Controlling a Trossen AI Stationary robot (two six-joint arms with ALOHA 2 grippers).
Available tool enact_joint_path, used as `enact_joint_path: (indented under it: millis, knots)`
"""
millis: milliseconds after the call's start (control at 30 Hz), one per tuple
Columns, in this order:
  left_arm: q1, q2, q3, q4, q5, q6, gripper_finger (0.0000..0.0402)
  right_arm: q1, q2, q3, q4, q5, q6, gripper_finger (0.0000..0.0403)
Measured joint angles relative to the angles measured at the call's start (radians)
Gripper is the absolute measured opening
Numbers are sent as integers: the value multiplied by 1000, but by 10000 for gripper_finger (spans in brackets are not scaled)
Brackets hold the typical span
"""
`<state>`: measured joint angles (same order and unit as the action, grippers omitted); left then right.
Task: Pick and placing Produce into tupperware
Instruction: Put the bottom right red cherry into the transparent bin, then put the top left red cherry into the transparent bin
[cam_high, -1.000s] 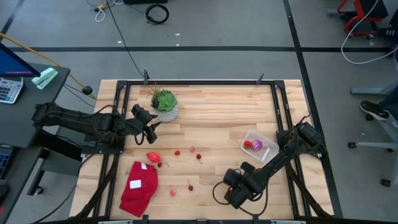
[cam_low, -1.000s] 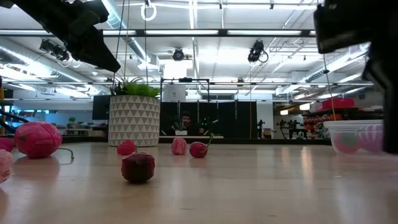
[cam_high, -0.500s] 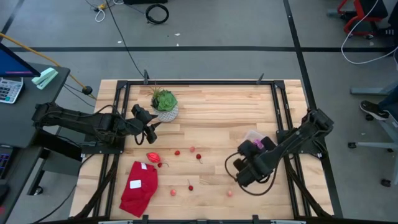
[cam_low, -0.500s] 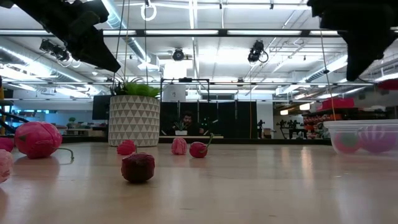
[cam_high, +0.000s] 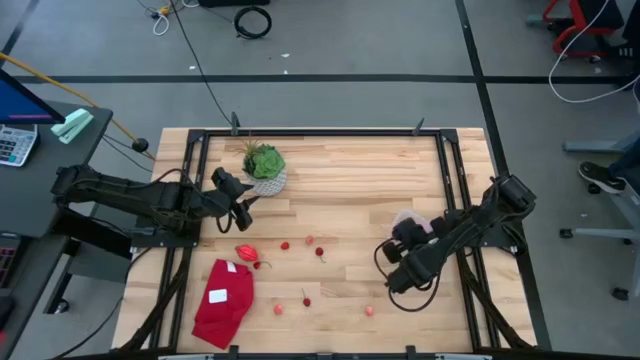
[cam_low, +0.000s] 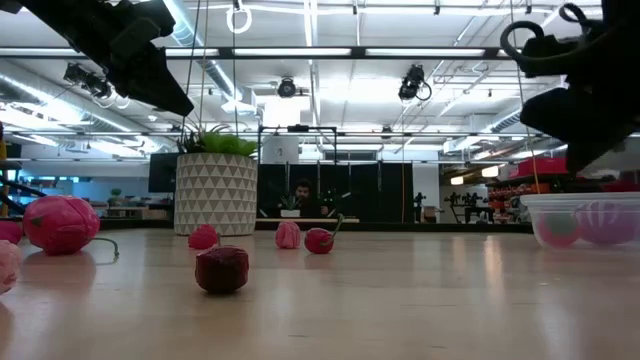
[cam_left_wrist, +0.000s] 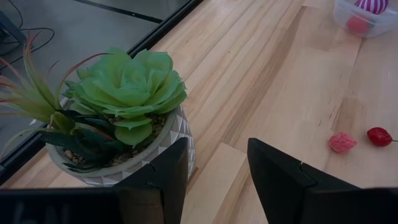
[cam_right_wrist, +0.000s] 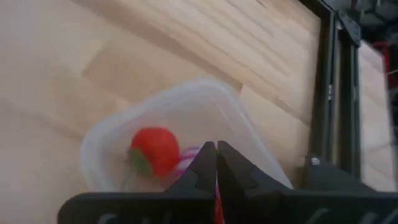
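Dark right gripper (cam_right_wrist: 216, 163), fingers pressed together on something red, hangs above the clear plastic tupperware (cam_right_wrist: 205, 115) near the tabletop's right edge; judged next: release. Open left gripper (cam_left_wrist: 217, 174) waits by the potted plant (cam_left_wrist: 118, 106).

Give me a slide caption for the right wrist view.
Right gripper, fingers shut, above the clear tupperware holding a red fruit.

Robotics laboratory in an open industrial hall. A wooden bench (cam_high: 350, 180) in a black metal frame (cam_high: 320, 132) stands on grey floor marked with dark tape lines (cam_high: 300, 78). Cables (cam_high: 252, 20) lie at 12 o'clock, a desk with calculator (cam_high: 12, 143) at 9 o'clock. Ceiling strip lights (cam_low: 300, 52), mounted cameras (cam_low: 415, 85) and a seated person (cam_low: 298, 195) show beyond.
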<state>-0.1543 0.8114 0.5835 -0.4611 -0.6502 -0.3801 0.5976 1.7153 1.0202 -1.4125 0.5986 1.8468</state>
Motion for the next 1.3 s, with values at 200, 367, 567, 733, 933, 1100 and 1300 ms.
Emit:
enact_joint_path:
  millis: [200, 367, 567, 733, 933, 1100, 1300]
  knots:
    - [0, 0, 0, 0, 0, 0, 172, 0, -16, -95, 196, 20, 2, 6]
    - [0, 0, 0, 0, 0, 0, 172, 0, -16, -143, 279, 40, -16, 10]
    - [0, 0, 0, 0, 0, 0, 172, 0, -16, -141, 281, 32, -83, 40]
    - [0, 0, 0, 1, 0, 0, 172, 0, -16, -115, 270, 30, -94, 91]
    - [0, 0, 0, 49, 9, -32, 172, -4, -16, 16, 150, 93, -120, 126]
    - [0, 1, 0, 85, 247, -87, 172, -29, -16, 215, 66, 183, -346, 130]
    - [-48, 77, 0, 92, 385, -204, 172, -72, -17, 432, 81, 292, -636, 131]
